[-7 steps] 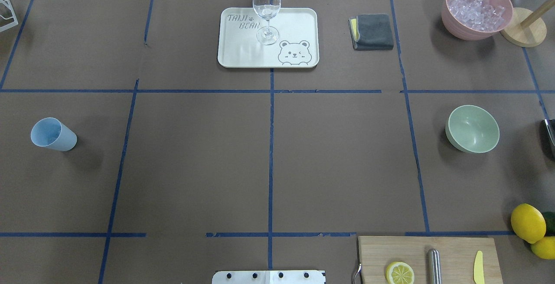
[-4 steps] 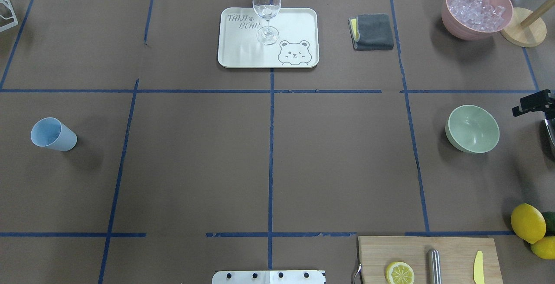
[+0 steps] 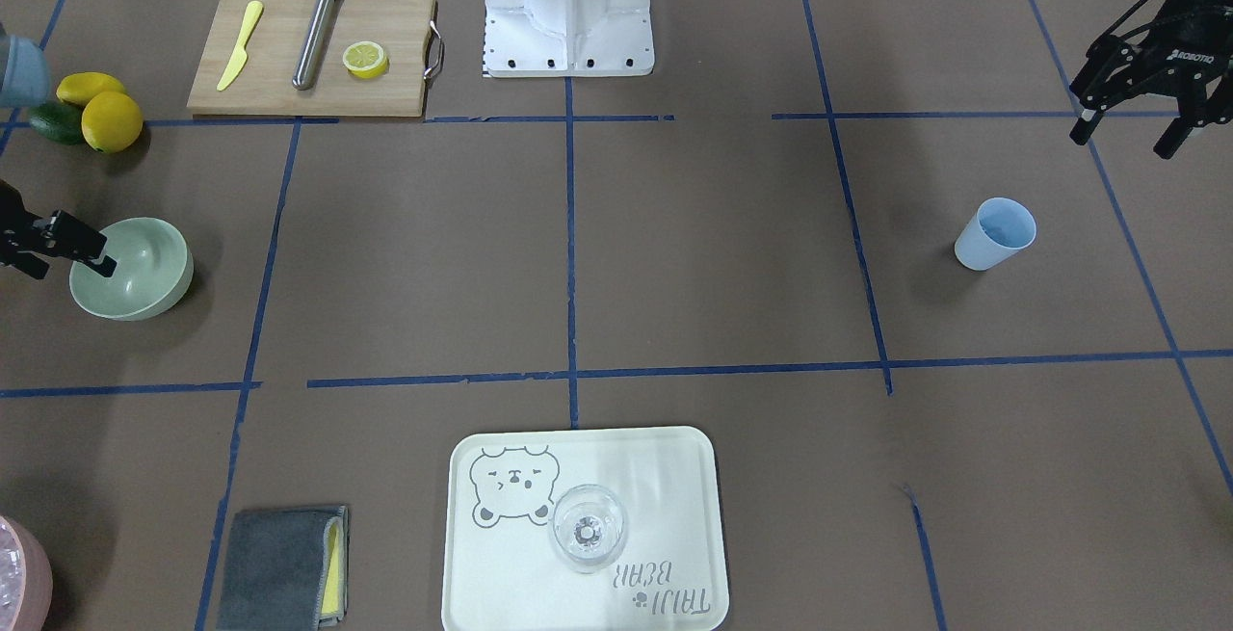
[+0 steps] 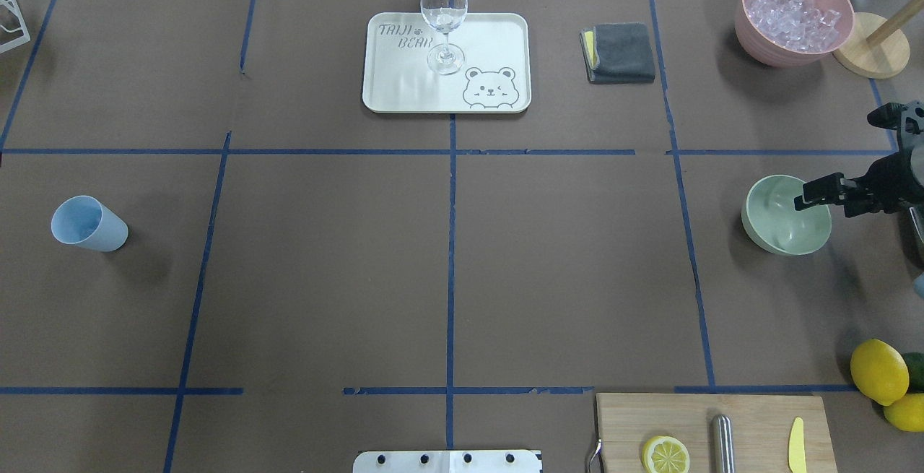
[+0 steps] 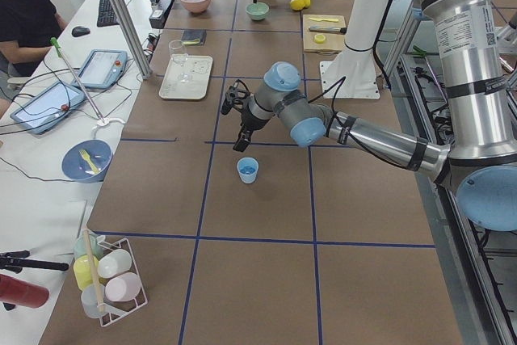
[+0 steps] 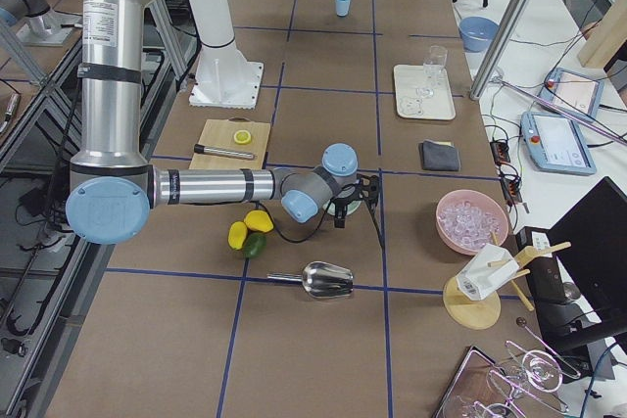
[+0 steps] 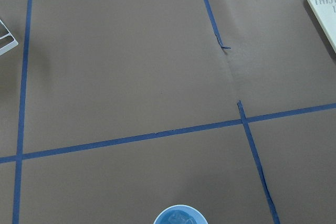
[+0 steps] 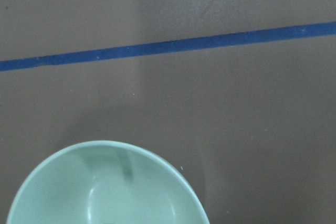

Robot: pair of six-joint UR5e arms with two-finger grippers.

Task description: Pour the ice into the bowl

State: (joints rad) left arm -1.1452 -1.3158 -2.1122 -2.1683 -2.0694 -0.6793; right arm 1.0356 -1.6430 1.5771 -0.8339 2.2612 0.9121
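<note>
Only starting: hovering the right gripper [image 3: 65, 265], fingers apart and empty, at the empty bowl [image 4: 776, 231]'s rim; hanging the left gripper [image 3: 1127, 138], spread and empty, near the cup [image 3: 995, 233], probably holding ice [image 7: 178, 217]; leaving grasping, carrying and pouring undone

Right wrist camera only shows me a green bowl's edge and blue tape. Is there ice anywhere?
Observer: Yes, clear ice cubes heap a round pink bowl at the far right corner of the brown table.
Operator: Is my pincer open?
Observer: Yes, the right pincer is open and empty beside the pale sage-green round bowl.
Operator: Where's the other arm?
Observer: Its left pincer hangs open near a light blue plastic cup at the opposite end.
</note>
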